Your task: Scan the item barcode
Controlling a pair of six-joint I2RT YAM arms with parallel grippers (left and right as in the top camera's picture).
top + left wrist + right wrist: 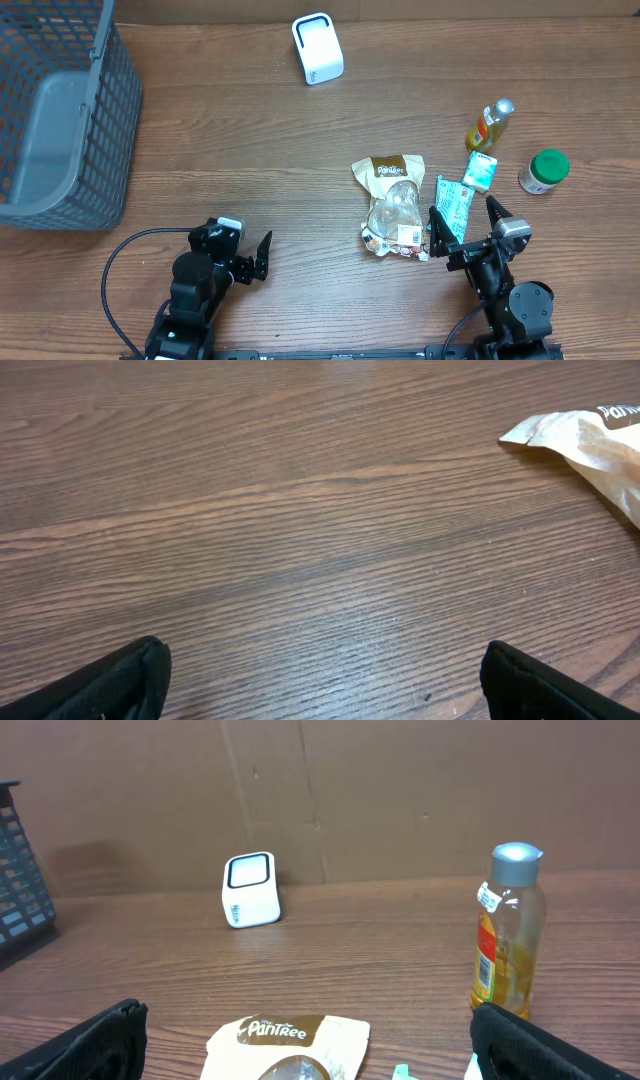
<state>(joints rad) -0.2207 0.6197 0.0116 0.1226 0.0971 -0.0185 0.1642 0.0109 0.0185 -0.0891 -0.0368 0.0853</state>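
1. The left gripper (258, 256) sits at 7 o'clock on the table (220, 150), pointing toward 1 o'clock. Its fingers (110, 685) stand wide apart with only bare wood between them.
2. The right gripper (466, 218) sits at 5 o'clock, pointing toward 12 o'clock. Its fingers (90, 1040) are spread fully and hold nothing.
3. The white scanner (318, 48) stands upright at 12 o'clock near the far edge, well apart from both grippers.
4. The snack bag (392, 195) lies flat at 4 o'clock, printed side up, with a white label at its near end.
5. A green-and-white packet (453, 205) lies just at the bag's 3 o'clock side. In the overhead view the right gripper's fingers fall on either side of the packet's near end; contact cannot be told.
6. A small teal box (481, 170) lies at the packet's far end.
7. The bottle (489, 125) with a silver cap stands upright at 12 o'clock from that box.
8. A jar with a green lid (545, 170) stands at the box's 3 o'clock.
9. The grey mesh basket (60, 110) occupies the table's 10 o'clock corner.
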